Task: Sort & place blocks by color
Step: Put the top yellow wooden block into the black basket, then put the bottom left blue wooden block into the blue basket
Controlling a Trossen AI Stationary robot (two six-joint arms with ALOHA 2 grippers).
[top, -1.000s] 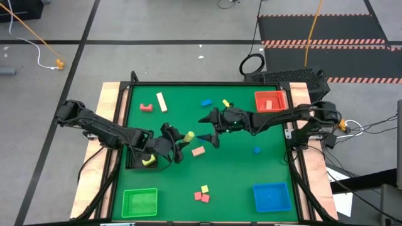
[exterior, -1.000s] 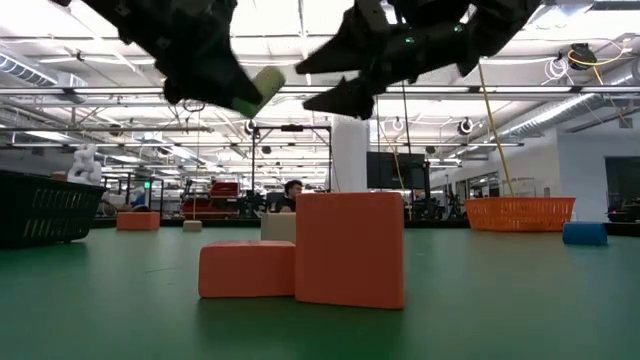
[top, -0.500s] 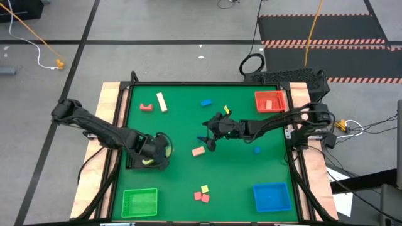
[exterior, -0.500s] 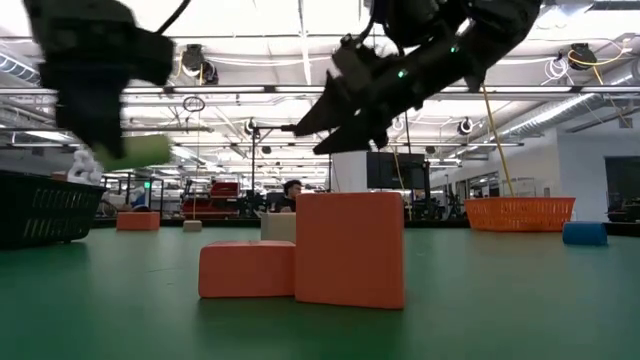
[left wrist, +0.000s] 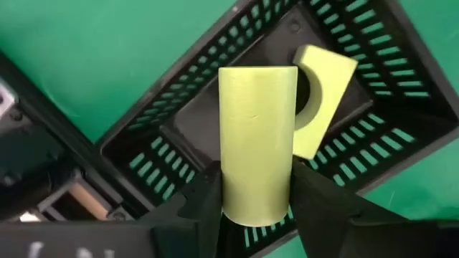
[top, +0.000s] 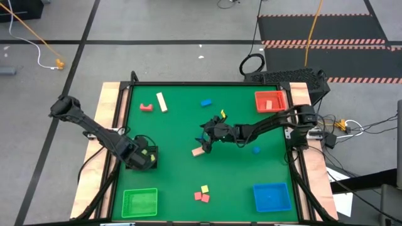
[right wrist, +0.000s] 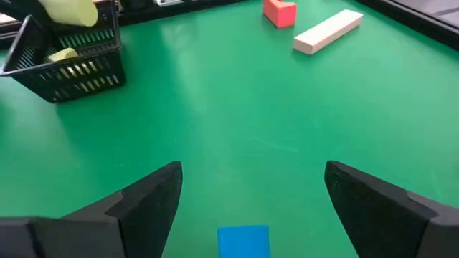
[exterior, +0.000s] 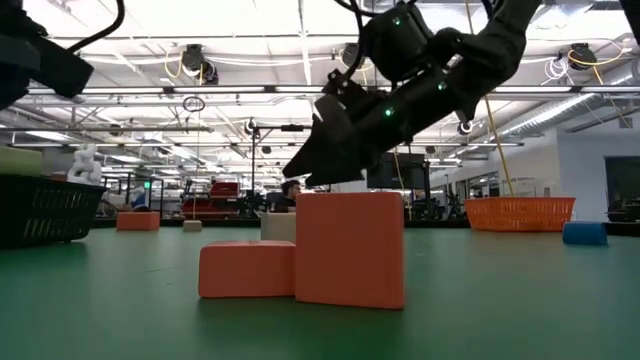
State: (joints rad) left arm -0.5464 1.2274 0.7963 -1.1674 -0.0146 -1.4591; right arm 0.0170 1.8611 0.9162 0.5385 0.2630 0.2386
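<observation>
Over black bin (left wrist: 373, 136), left claw (left wrist: 254, 208) grips yellow cylinder (left wrist: 257, 140), long axis pointing into bin, beside yellow block (left wrist: 323, 93). Right claw (right wrist: 247, 197) wide, blue block (right wrist: 244, 241) between fingers, mid-bench.

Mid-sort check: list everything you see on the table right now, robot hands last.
Black bin: one, left table edge.
Trays: three; green tray, blue tray, red tray, at table corners.
Yellow cylinder: one, gripped over bin.
Yellow arch block: one, in bin.
Red blocks: in red tray, count unclear.
Loose mid-table: red L-block, tan bar, pink block, yellow block, two blue blocks.
Cluster: one yellow, two red, between green and blue trays.
Third blue block: one, mid-table.
Left hand: shut on cylinder.
Right hand: open, at third blue block.
</observation>
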